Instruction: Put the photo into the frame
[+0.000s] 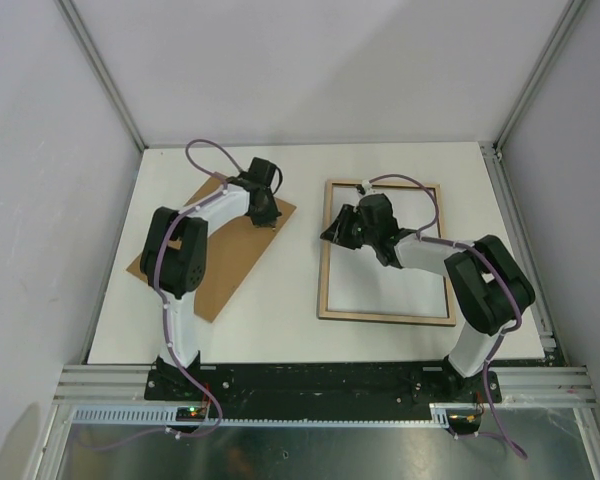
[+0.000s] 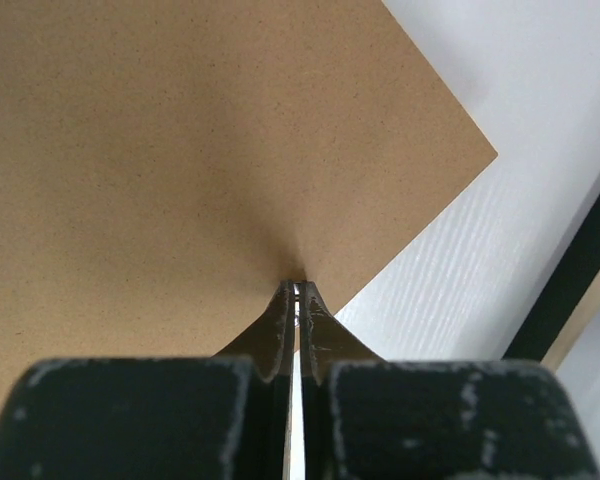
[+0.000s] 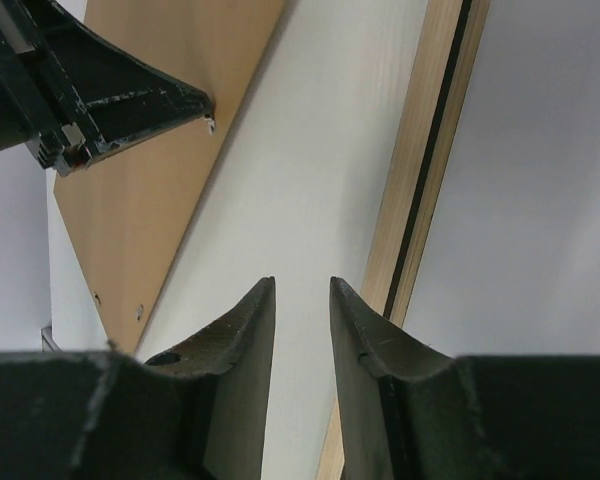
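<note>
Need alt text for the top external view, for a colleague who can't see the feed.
A picture frame lies pale wood side up on the right of a white table, with the right pincer by its left rail. On the left, the left pincer is over a brown cardboard board.

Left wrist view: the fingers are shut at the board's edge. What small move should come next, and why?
Probably slide the board right, toward the frame. The left gripper is shut with its tips at the board's edge, the frame lies wood side up beside it, and the right gripper hangs open over the gap between.
</note>
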`<control>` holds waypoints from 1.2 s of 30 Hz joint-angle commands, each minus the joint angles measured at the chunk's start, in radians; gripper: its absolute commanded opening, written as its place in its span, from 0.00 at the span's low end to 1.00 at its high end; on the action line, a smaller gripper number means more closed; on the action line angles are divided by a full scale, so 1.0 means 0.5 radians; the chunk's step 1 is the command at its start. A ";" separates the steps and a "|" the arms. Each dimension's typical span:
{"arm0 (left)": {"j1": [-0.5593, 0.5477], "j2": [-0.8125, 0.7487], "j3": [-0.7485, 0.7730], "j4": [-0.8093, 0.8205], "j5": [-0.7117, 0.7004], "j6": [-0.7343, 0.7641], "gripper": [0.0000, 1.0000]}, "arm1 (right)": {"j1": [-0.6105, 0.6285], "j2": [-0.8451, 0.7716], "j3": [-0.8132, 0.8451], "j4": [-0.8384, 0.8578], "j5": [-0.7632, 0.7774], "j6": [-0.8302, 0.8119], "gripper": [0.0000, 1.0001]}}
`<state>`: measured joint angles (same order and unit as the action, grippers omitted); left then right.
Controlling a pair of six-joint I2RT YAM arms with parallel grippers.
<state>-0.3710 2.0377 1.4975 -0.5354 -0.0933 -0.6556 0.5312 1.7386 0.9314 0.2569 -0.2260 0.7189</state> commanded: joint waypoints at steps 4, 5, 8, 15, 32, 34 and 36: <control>-0.104 -0.162 0.022 0.026 0.069 -0.002 0.00 | -0.008 -0.023 0.081 0.054 0.074 0.017 0.33; -0.117 -0.158 0.032 0.025 0.071 -0.002 0.00 | -0.018 -0.037 0.080 0.032 0.083 0.011 0.33; -0.163 -0.150 0.063 0.025 0.081 -0.011 0.00 | -0.049 -0.083 0.082 -0.047 0.120 -0.014 0.33; -0.257 -0.118 0.133 0.024 0.105 -0.039 0.00 | -0.172 -0.223 0.057 -0.193 0.198 -0.091 0.33; -0.508 0.036 0.354 0.023 0.170 -0.111 0.00 | -0.366 -0.382 -0.098 -0.189 0.138 -0.095 0.33; -0.552 0.070 0.390 0.023 0.171 -0.122 0.00 | -0.377 -0.383 -0.113 -0.178 0.127 -0.092 0.33; -0.589 0.102 0.419 0.024 0.171 -0.132 0.00 | -0.389 -0.380 -0.133 -0.165 0.115 -0.088 0.33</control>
<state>-0.6243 2.0636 1.6405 -0.5423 -0.0311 -0.6926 0.3485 1.5898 0.8783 0.1459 -0.1555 0.6804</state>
